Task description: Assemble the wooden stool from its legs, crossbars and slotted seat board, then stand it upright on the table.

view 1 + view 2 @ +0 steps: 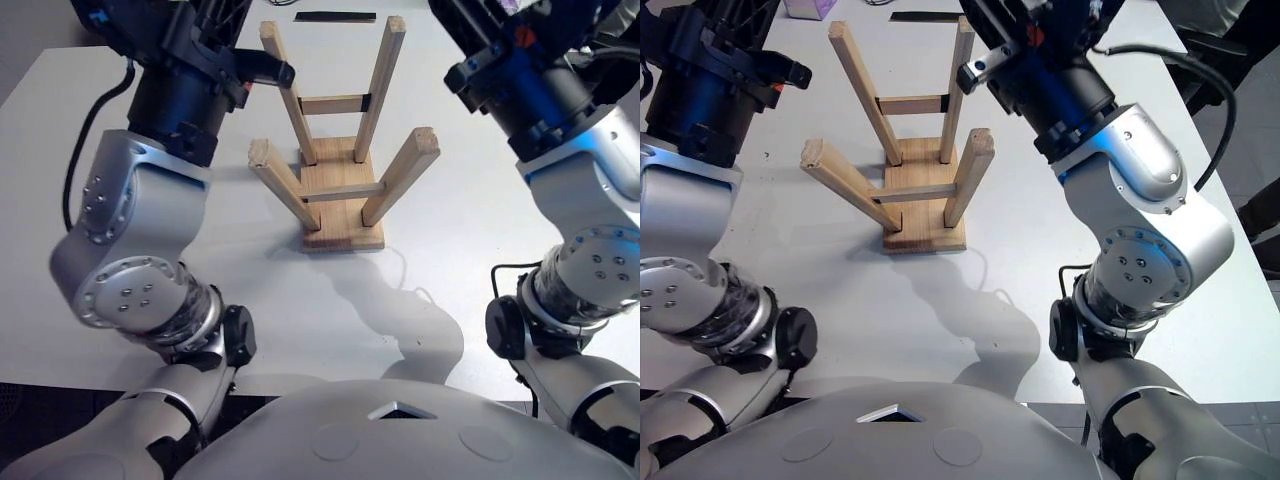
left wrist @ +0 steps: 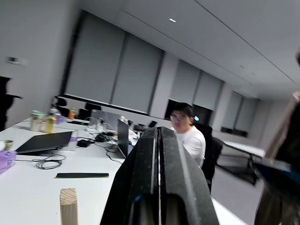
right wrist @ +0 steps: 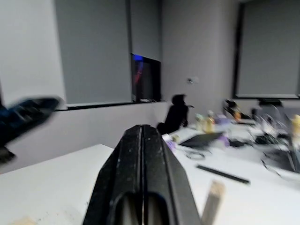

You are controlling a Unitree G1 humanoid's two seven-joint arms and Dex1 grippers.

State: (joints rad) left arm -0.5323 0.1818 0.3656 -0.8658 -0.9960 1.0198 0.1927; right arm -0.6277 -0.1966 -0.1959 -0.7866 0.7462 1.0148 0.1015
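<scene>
Status: stool [image 1: 340, 190] looks fully put together but sits upside down near the middle of the table [image 1: 470, 270]. The seat board [image 1: 343, 238] lies flat on the surface with four legs pointing up and splaying outward. One crossbar [image 1: 333, 104] joins the far pair of legs and another [image 1: 345, 192] joins the near pair. All joints look seated from here, though I can't confirm how tight they are.

Left gripper [image 2: 158, 140]: fingers pressed together, nothing between them. It's raised above the table beside the far left leg [image 1: 288, 95], not touching it.
Right gripper [image 3: 142, 133]: same, clenched on nothing, up high on the far right side near the far right leg [image 1: 958, 85].

My read on the step: assembly is done and the flip is what's left.

Next move needs:
- both grippers opened first
- a grab on opposite sides, legs or seat edge, low enough to carry the seat weight
- a half turn in the air with clearance over the table, then down onto all four leg ends

Risk: if the legs are only push-fit, lifting by the legs may pull them out of the seat.
</scene>
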